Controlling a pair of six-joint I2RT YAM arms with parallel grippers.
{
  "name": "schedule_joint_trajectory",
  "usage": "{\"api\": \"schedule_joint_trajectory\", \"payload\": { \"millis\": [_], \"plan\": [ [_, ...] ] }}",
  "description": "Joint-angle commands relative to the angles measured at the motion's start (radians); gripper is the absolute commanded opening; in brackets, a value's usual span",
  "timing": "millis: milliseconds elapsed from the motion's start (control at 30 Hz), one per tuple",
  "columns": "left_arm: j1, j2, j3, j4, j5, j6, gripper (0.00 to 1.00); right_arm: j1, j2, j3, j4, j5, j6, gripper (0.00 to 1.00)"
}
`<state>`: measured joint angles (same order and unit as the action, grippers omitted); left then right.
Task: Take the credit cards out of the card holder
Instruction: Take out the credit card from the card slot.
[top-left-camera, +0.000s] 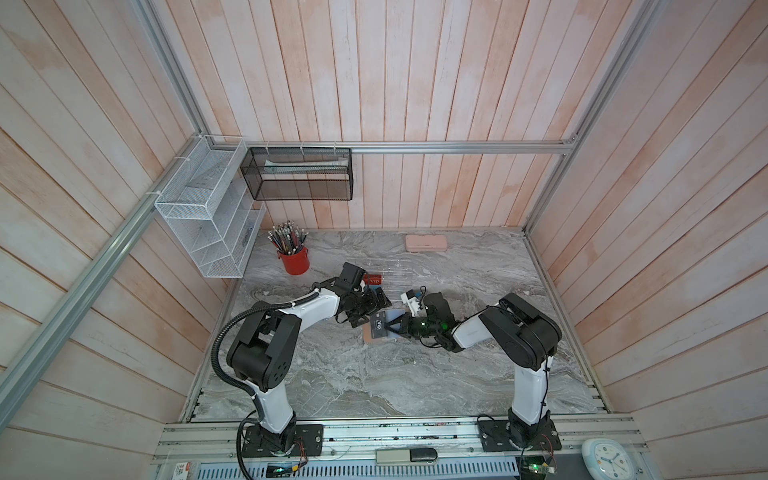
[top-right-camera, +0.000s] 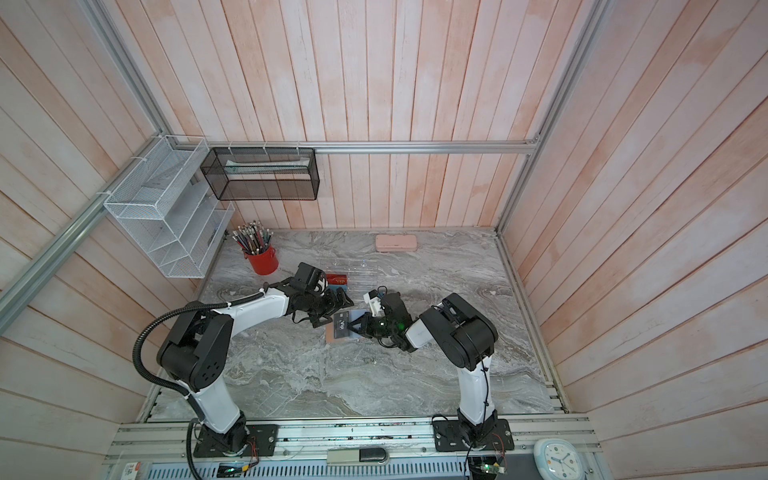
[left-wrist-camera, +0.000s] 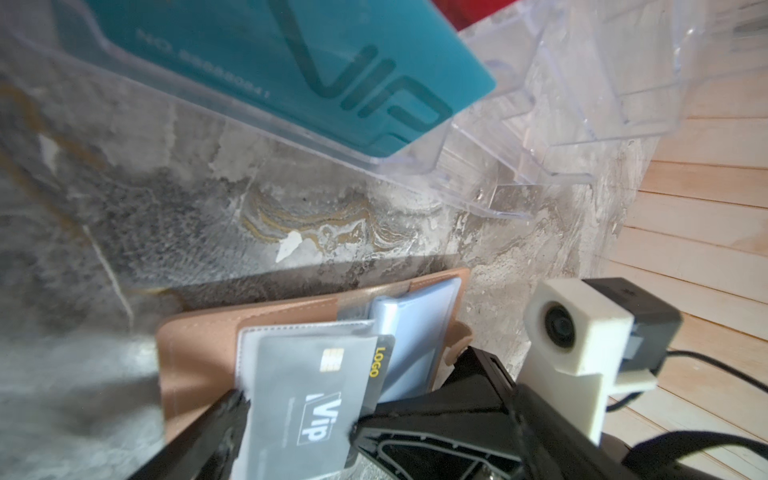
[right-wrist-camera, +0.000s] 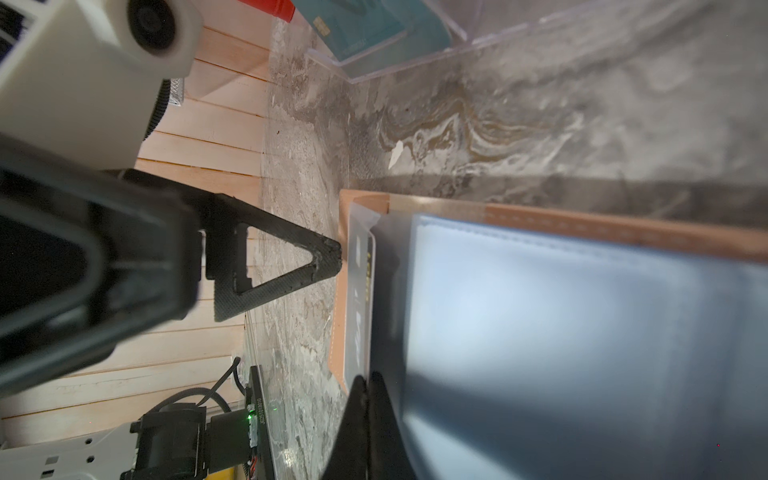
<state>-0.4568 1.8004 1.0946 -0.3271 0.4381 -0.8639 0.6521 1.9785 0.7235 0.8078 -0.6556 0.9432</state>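
The tan card holder (top-left-camera: 370, 337) (left-wrist-camera: 195, 357) lies open on the marble table, pale blue sleeves up. A black VIP card (top-left-camera: 377, 326) (left-wrist-camera: 307, 395) sits in its translucent sleeve, one end sticking out. My left gripper (top-left-camera: 372, 313) hovers open just behind the holder, and one of its fingers (right-wrist-camera: 291, 270) points at the holder's edge. My right gripper (top-left-camera: 388, 328) (right-wrist-camera: 368, 380) is shut, tips resting at the sleeve's edge by the black card. The red card (top-left-camera: 372, 279) and the teal card (left-wrist-camera: 270, 54) stand in the clear acrylic rack (left-wrist-camera: 540, 104).
A red cup of pencils (top-left-camera: 294, 259) stands at the back left. A long pale pink case (top-left-camera: 427, 242) lies by the back wall. White (top-left-camera: 208, 216) and black (top-left-camera: 299, 174) mesh baskets hang on the walls above the table's left corner.
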Motion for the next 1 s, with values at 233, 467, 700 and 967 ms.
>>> {"api": "schedule_joint_trajectory", "payload": {
  "millis": [233, 467, 700, 967],
  "plan": [
    [-0.003, 0.041, -0.017, 0.025, 0.001, -0.007, 1.00, 0.008, 0.014, 0.005, -0.014, 0.010, -0.015, 0.00],
    [-0.014, 0.074, -0.018, -0.019, -0.059, 0.004, 1.00, 0.008, 0.006, 0.007, -0.035, 0.021, -0.025, 0.00],
    [-0.016, 0.102, -0.043, -0.013, -0.069, 0.001, 1.00, 0.009, -0.007, 0.025, -0.079, 0.029, -0.053, 0.01],
    [-0.016, 0.114, -0.039, -0.023, -0.077, 0.007, 1.00, 0.002, -0.018, 0.015, -0.074, 0.037, -0.055, 0.01]
  ]
}}
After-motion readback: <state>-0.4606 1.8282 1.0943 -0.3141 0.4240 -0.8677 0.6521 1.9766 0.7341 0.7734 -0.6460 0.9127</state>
